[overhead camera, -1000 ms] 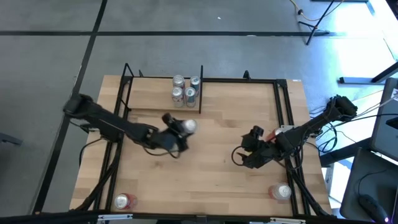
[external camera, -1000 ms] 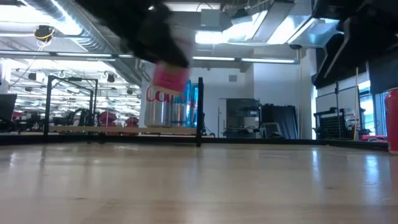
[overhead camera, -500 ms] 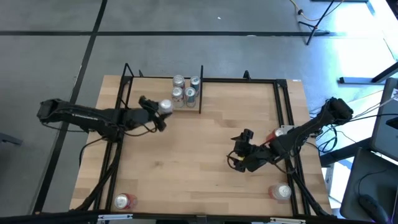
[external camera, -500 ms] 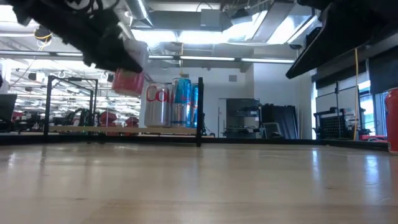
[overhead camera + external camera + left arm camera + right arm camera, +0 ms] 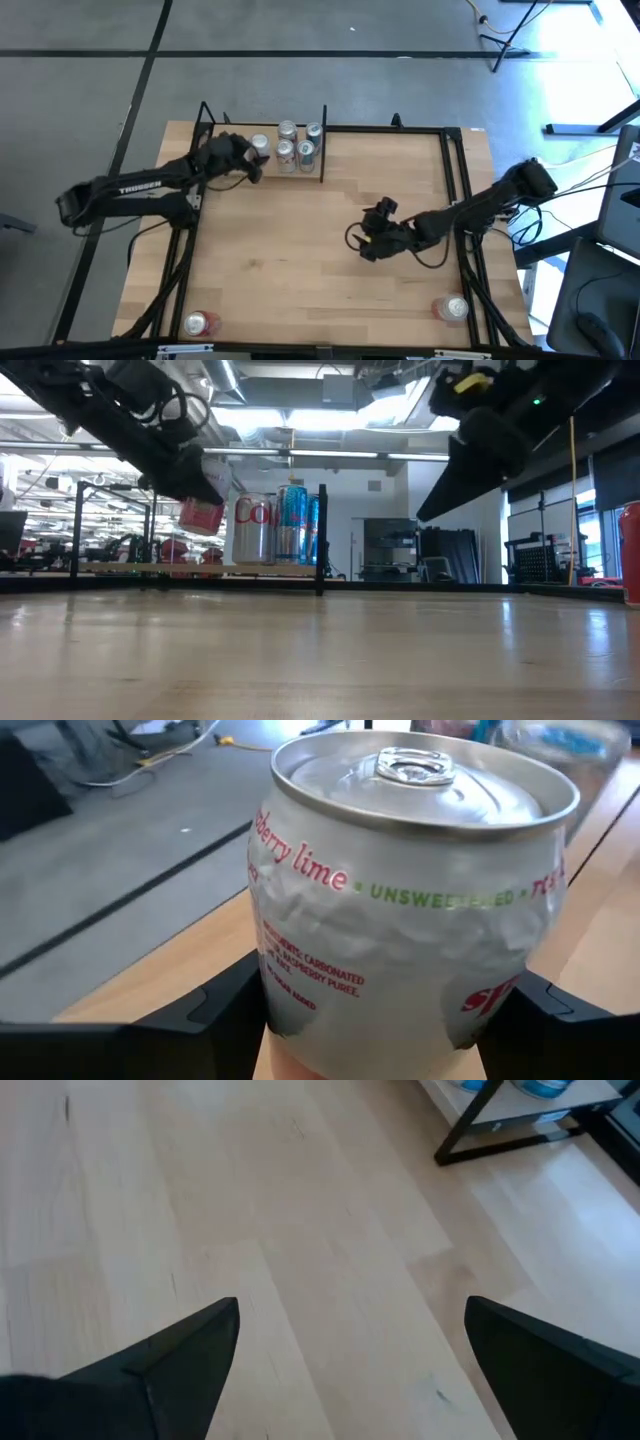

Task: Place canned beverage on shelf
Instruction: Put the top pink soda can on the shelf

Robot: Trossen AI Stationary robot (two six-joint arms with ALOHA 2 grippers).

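My left gripper [image 5: 256, 152] is shut on a silver and pink can [image 5: 262, 146] with a crumpled wall. It holds the can over the left part of the shelf [image 5: 228, 170], a light-wood plank in a black rod frame at the table's far left. Several more cans [image 5: 297, 142] stand on their bases on the shelf's right part. In the low view the held can [image 5: 201, 515] hangs above the plank [image 5: 190, 568], left of those cans [image 5: 275, 526]. My right gripper [image 5: 360, 241] stands open over bare wood at mid-table, nothing between its fingers [image 5: 175, 1360]. My left gripper pinches the can's side wall [image 5: 300, 970] between its two fingers [image 5: 225, 1010], one on each side of the lower body, where the metal is dented. The fingers come from the table's left, slanting slightly down. The can is clear of the plank, top up, a little tilted.
Two more cans stand on the table near its front edge, one at the left [image 5: 200, 322] and one at the right [image 5: 455, 308]. Black rods [image 5: 322, 140] frame the shelf's ends, and a rod frame [image 5: 455, 170] runs along the table's right side.
My left gripper has carried the can from mid-table toward the far left edge, stopping over the shelf's left part beside the standing cans; the can stayed in the air throughout. My right gripper has moved toward the table's left, staying open.
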